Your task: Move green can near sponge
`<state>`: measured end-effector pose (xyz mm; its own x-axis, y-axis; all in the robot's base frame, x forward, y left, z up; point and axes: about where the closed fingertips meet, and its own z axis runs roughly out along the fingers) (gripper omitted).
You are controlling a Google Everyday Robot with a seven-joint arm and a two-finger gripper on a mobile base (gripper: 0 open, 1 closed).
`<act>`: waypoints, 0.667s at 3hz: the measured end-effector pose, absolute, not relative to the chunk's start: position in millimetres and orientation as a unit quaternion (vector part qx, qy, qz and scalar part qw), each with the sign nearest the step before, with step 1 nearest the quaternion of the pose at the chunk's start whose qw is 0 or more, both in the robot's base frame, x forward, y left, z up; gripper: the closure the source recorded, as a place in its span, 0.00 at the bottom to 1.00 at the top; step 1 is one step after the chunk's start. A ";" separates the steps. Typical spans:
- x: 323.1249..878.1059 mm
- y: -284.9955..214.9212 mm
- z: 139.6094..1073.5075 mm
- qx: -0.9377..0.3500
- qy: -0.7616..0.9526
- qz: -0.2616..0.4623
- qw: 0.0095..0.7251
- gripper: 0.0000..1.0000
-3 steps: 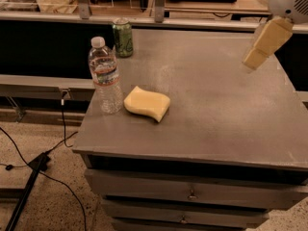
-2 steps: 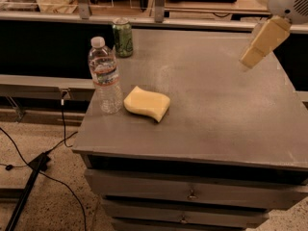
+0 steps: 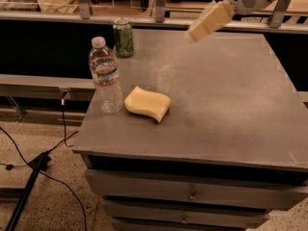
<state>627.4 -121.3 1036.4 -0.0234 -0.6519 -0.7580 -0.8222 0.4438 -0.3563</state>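
Observation:
The green can point(image 3: 123, 37) stands upright at the far left corner of the grey table point(image 3: 221, 105). The pale yellow sponge point(image 3: 147, 103) lies flat nearer the front left, well apart from the can. The gripper point(image 3: 208, 21) hangs above the far middle of the table, to the right of the can and higher than it, with nothing seen in it.
A clear water bottle point(image 3: 106, 76) with a white cap stands at the table's left edge, just left of the sponge. Drawers point(image 3: 192, 194) are below the table front. A black cable point(image 3: 62, 129) and a stand leg lie on the floor at left. Shelving runs behind the table.
The gripper has moved left across the far side of the table, from the right edge toward the can. The can, sponge and bottle have not moved.

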 end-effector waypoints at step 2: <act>679.8 -86.5 1059.4 -0.458 0.695 0.107 0.544 0.00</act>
